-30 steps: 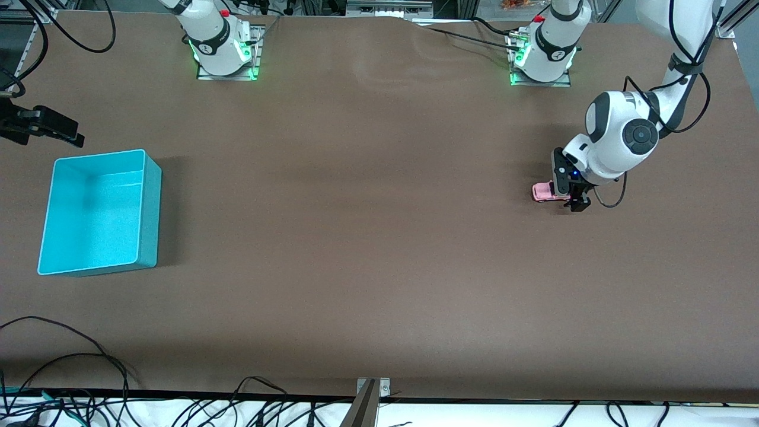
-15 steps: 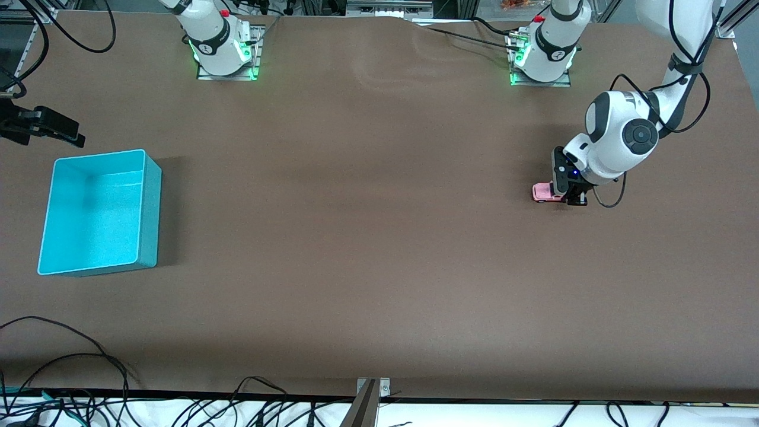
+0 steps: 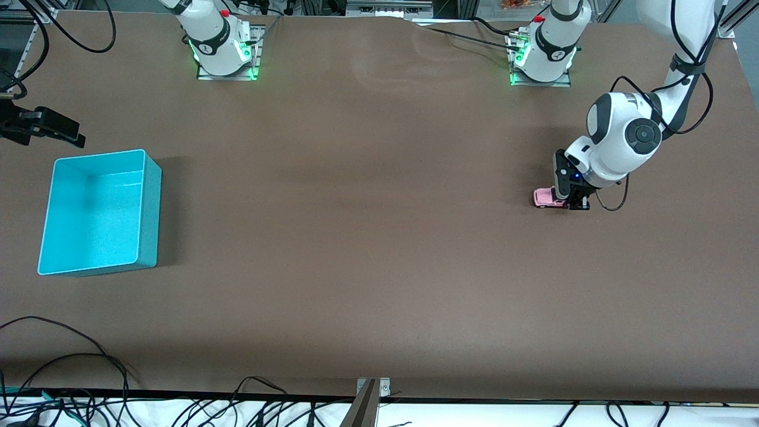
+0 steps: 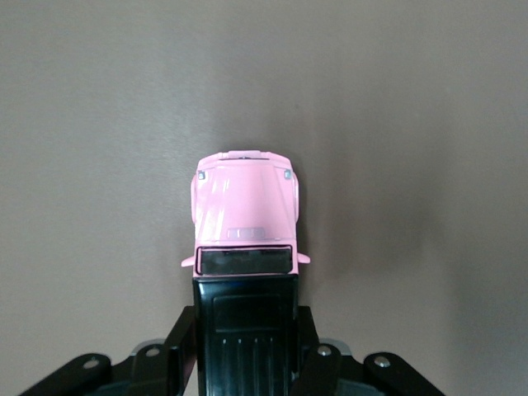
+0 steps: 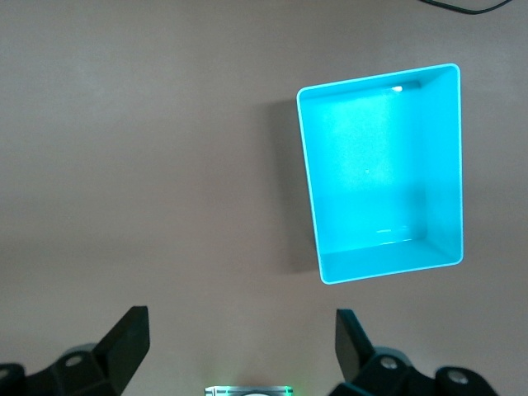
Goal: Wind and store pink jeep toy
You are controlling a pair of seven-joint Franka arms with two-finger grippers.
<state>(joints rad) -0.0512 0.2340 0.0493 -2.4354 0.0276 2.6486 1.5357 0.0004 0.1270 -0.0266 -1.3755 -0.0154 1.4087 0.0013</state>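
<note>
- Claw positions first: my left claw [image 3: 574, 203] is down at the counter [image 3: 367, 237] near the left arm's end, and my right claw [image 5: 239, 351] hangs up in the air at the right arm's end, by the teal bin [image 3: 98, 212].
- Biggest thing out there is that teal bin, which I read as the storage spot. In the right wrist view its floor [image 5: 375, 165] shows bare, so nothing is stored yet.
- My right claw has its fingers spread wide with nothing between them; that arm is waiting.
- My left claw is clamped narrow on the black roof of the pink jeep toy [image 4: 244, 213]. The left wrist view shows a finger [image 4: 183, 334] pressed against each flank of the roof, pink hood poking out ahead.
- Smallest item, the pink jeep toy [image 3: 547, 197], appears to sit with its wheels on the counter, well apart from the bin, almost the whole counter between them.
- My judgement on progress: grasp is made, so I'm early in the job. Whether any winding has been done I can't tell. Carrying it to the bin and dropping it in are all left.
</note>
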